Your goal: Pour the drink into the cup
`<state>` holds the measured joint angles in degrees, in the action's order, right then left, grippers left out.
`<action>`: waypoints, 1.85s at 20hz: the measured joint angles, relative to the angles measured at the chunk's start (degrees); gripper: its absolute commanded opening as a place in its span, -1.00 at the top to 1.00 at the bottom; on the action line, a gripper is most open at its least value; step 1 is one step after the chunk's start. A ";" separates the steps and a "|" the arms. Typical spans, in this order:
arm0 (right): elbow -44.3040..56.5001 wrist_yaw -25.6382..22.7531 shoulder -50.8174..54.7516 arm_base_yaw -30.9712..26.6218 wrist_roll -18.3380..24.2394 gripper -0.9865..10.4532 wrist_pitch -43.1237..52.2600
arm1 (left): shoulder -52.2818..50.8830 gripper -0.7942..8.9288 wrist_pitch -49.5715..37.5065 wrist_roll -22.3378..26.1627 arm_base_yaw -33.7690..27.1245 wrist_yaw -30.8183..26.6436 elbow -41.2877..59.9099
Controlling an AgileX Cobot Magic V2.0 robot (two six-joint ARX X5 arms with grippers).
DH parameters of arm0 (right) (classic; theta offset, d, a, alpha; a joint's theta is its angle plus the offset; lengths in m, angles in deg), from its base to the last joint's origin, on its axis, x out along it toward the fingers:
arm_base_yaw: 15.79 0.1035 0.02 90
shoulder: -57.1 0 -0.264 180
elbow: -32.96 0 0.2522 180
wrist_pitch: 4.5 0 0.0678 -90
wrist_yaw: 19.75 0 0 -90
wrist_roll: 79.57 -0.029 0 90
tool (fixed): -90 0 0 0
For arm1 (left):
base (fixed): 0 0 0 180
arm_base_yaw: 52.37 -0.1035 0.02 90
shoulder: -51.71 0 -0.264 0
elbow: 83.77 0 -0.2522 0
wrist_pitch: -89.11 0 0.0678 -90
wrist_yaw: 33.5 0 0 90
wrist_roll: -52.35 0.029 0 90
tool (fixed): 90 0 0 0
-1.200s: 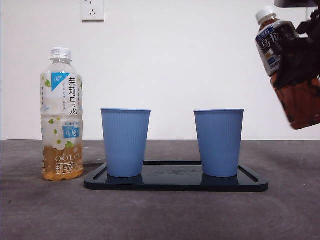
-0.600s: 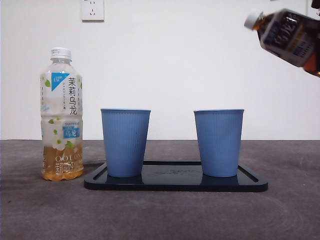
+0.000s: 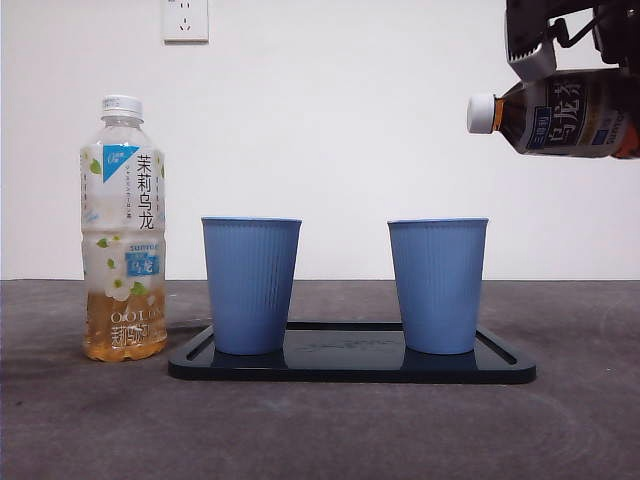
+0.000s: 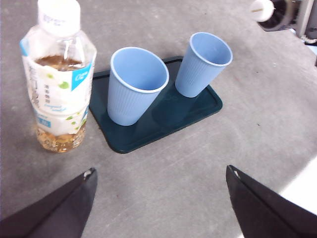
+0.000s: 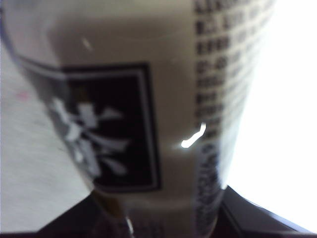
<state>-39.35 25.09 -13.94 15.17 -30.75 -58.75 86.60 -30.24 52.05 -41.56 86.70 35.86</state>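
Dark plastic tea bottle [image 3: 565, 113], white cap on, gripped by right gripper [image 3: 570, 45], lies near-horizontal at 1 o'clock above right blue ribbed cup [image 3: 438, 285]. Nothing poured yet. Left gripper [image 4: 161, 198] open, waiting.

My right gripper [image 3: 560, 40] clamps the dark bottle [image 3: 560, 112] high above the tray [image 3: 350, 368]; my left gripper [image 4: 158, 198] hangs spread.

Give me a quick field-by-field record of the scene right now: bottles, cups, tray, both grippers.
dark bottle: held near horizontal, high, white cap on, cap end toward the cups
right gripper: shut on dark bottle
left gripper: open, holding nothing, back from the tray
light bottle: upright on the table beside the tray, capped
left cup: upright on tray
right cup: upright on tray, nearest the dark bottle
tray: black, flat on table
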 measured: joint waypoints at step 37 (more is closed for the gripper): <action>-0.59 0.09 -3.52 3.91 -2.58 0.79 2.32 | -0.74 -0.03 0.09 0.00 1.44 0.00 -0.02</action>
<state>-39.94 25.17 -17.46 19.08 -33.33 -56.44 85.86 -30.15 52.05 -40.12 86.70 35.84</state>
